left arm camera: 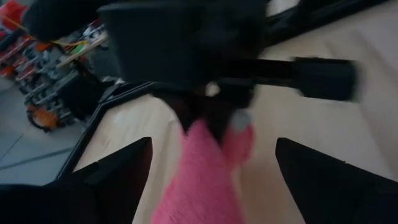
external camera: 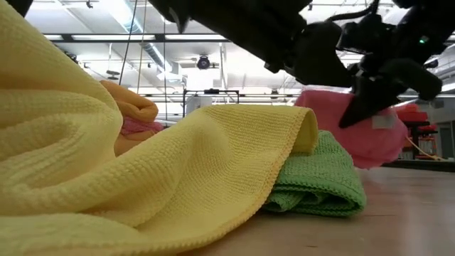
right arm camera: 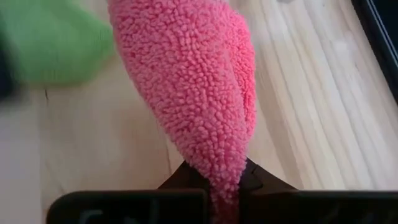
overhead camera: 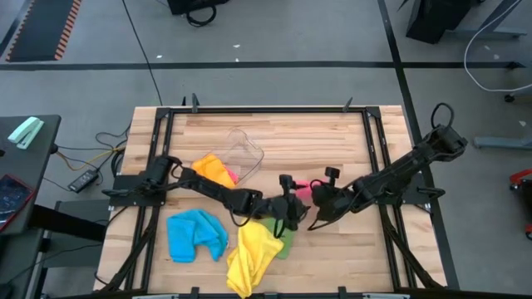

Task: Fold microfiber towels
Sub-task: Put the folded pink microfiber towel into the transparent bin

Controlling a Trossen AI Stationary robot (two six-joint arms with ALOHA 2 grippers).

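Nearest the table's front edge, the yellow towel [overhead camera: 251, 253] lies in a loose heap, and in the low view it fills the foreground, one fold draped over the green towel [external camera: 320, 183]. The green towel sits folded flat on the table [overhead camera: 349, 257], just behind and partly under the yellow one. To the left of them lies the blue towel [overhead camera: 196, 233], crumpled and apart from the others. Farther back, near the table's middle, the two grippers meet around the pink towel [right arm camera: 193, 93]. The right gripper [right arm camera: 214, 186] has its fingers pressed together on one end of the pink towel, which hangs from it over the wood, with the green towel just beside. The left gripper [left arm camera: 211, 180] faces it from the other side with its fingers [left arm camera: 118, 180] spread wide on either side of the pink cloth and not touching it. Behind the left arm, the orange towel [overhead camera: 214, 171] lies bunched beside a clear tub [overhead camera: 243, 152], which stands toward the far side of the table; a bit of pink shows between them, though what it belongs to is hard to tell.
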